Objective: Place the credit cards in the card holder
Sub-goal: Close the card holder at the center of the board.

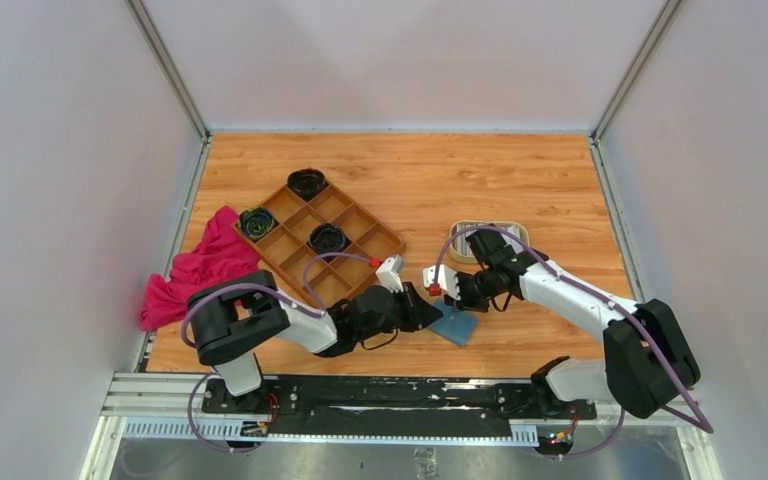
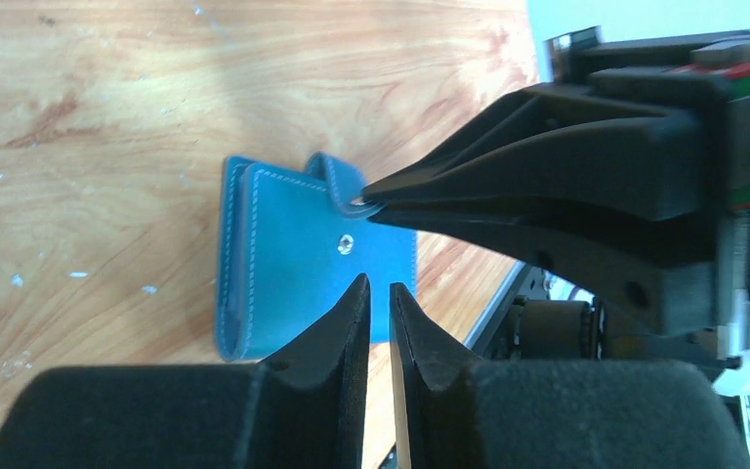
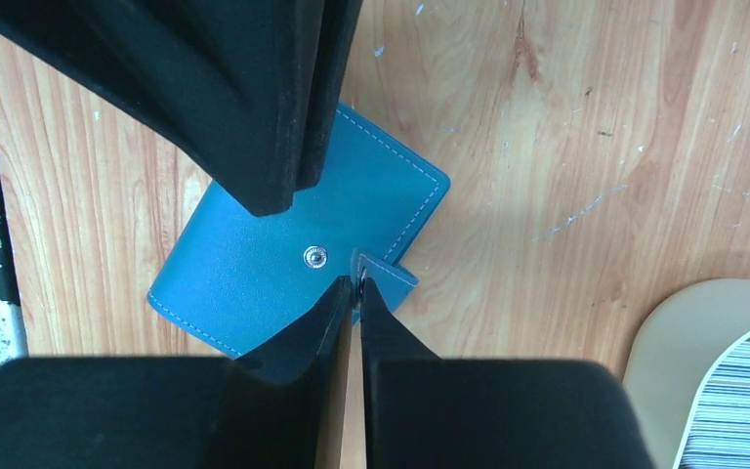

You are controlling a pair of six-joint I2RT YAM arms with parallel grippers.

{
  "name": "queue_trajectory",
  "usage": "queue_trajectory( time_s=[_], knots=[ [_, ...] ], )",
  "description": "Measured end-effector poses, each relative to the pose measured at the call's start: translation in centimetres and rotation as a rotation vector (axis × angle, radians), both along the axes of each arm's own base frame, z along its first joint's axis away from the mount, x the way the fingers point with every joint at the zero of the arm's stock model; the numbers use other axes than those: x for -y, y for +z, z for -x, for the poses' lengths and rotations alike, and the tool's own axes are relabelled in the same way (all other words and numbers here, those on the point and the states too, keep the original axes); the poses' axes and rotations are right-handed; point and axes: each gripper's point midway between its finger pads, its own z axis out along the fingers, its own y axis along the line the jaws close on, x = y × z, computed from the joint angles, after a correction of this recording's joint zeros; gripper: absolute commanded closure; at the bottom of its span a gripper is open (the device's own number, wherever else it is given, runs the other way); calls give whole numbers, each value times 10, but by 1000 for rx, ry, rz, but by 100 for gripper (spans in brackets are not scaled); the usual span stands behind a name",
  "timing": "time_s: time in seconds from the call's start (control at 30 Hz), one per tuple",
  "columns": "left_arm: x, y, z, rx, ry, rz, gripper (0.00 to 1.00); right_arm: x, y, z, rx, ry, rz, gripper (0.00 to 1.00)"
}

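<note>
**Right gripper** [image 3: 356,285]: fingers clamped together on the snap tab [image 3: 396,277] of the card holder [image 3: 239,283]. The tab is bent up off the cover.

**Left gripper** [image 2: 379,291]: fingers drawn nearly together with a thin slit between them, nothing gripped. The tips are set over the holder's cover, facing the right gripper; contact cannot be told.

**Card holder**: teal, folded, flat on the table [image 1: 520,180] between the two grippers. Its metal stud [image 3: 314,256] is bare, just beside the right tips.

**Credit cards** [image 3: 742,420]: stacked in a cream tray [image 3: 659,332] near the right gripper, on the side away from the left gripper and apart from the holder.

**Beyond the left gripper**: a brown compartment tray [image 1: 350,215] holding three dark round items [image 1: 307,183], with a red cloth [image 1: 200,262] further out.

**Setting**: wood-grain tabletop, plain white walls [image 1: 60,150] on three sides.
</note>
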Motion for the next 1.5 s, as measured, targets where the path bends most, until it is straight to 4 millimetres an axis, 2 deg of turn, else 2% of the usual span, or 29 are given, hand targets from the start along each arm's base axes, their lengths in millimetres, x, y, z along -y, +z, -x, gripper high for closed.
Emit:
queue_trajectory(
  time_s=[0.13,0.47,0.87,1.13,1.27,1.37,1.5],
  knots=[
    [0,13,-2,39,-4,14,83,-2,1,1,-3,10,-10,85],
    [7,-13,-7,41,-18,-82,86,-3,5,2,7,13,-25,83],
    [7,-27,-11,39,-9,-143,88,-1,7,5,1,9,-23,87],
    [8,-29,-12,40,-5,-145,88,3,-2,11,-59,-14,6,92],
    [9,-29,-13,40,-4,-145,88,4,-3,11,-64,-28,14,81],
    [10,-29,-14,41,-2,-145,89,4,-3,12,-69,-36,13,66],
    [10,-29,-14,41,-1,-145,89,4,-1,12,-64,-37,7,62]
  ],
)
